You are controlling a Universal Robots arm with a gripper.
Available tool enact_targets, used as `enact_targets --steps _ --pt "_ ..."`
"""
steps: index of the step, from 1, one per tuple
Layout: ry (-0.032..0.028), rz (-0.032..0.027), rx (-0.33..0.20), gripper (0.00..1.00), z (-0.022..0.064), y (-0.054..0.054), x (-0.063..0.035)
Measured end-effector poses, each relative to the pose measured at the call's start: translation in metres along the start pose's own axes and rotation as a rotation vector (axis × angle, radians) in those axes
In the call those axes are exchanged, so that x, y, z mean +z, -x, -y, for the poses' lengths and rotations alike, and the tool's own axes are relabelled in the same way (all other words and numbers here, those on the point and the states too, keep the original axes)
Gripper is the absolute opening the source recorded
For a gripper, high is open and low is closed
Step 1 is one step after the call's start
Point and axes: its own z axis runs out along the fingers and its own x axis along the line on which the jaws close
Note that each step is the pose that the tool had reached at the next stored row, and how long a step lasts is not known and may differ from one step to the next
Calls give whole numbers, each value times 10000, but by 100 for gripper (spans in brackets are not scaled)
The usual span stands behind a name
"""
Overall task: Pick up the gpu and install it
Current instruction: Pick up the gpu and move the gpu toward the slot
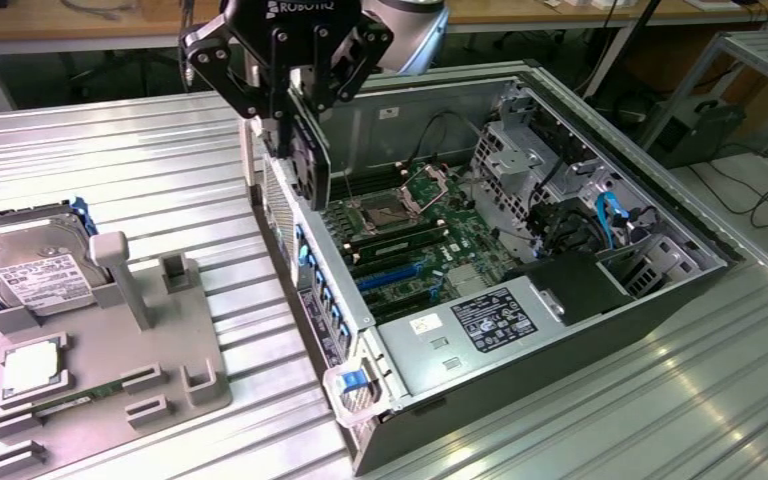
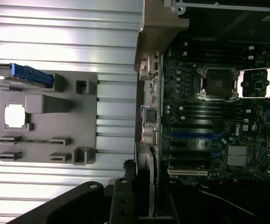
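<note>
We are grasping the gpu [image 1: 308, 150], a thin flat dark expansion card, between the black jaws, which are clenched on its upper part. The card is hanging straight down beneath the jaws, touching nothing else, with its flat faces upright and its longer visible side running downward. We are holding it above the open black and silver computer case [image 1: 531, 400], just inside that case's rear wall.

The relation that is governing the seating is the one between the card's lower edge and the blue expansion slots [image 1: 384, 277] on the green motherboard [image 1: 464, 225] in the floor of the case. Those slots are lying below the card and further into the case from the rear wall, so card and slots are apart. In the wrist view the card is showing edge-on as a dark strip close beside the rear wall, with the slots off toward the case interior.

The jaws are covering the card's top. We cannot separate its pale bracket from the pale rear wall behind it, and its connector edge is not visible. We cannot tell whether the card is lying parallel to the slots.

Outside the case, beyond its rear wall, a grey moulded parts tray [image 1: 177, 332] is resting on the ribbed aluminium worktop [image 1: 131, 150], with a silver hard drive bearing a white label [image 1: 31, 265] on the tray's side away from the case.
</note>
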Motion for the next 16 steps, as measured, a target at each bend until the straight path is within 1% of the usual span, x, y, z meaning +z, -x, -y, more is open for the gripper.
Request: enact_targets --steps 16 --pt "0 0 0 28 9 193 5"
